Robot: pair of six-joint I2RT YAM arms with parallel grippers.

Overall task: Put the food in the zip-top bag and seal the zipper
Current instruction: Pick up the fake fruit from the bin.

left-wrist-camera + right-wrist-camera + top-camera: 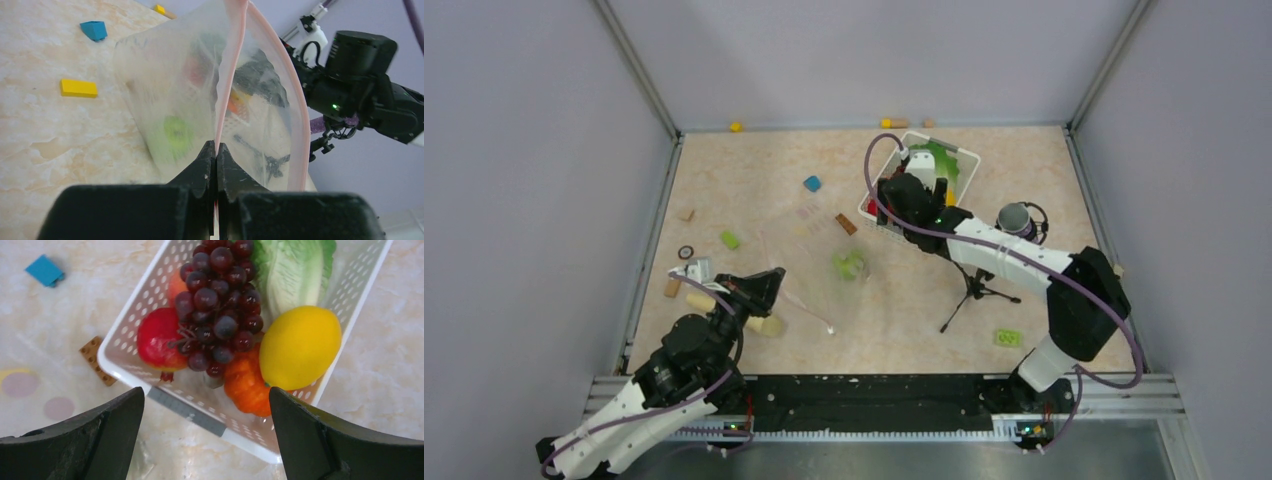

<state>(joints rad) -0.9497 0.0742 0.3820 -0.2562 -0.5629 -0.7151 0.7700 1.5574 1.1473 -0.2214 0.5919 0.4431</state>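
The left jaws are pressed together on the zipper [231,75], lifting one lip of the zip-top bag [150,85], which lies mid-worktop [924,300] with the lime [177,134] inside. The right jaws hang spread wide over the basket [120,347], above the grape bunch [220,305], apple [157,340] and lemon [300,347]. That thin pinch may slip, letting the mouth sag shut. The lumpy grapes may snag the apple as they lift.
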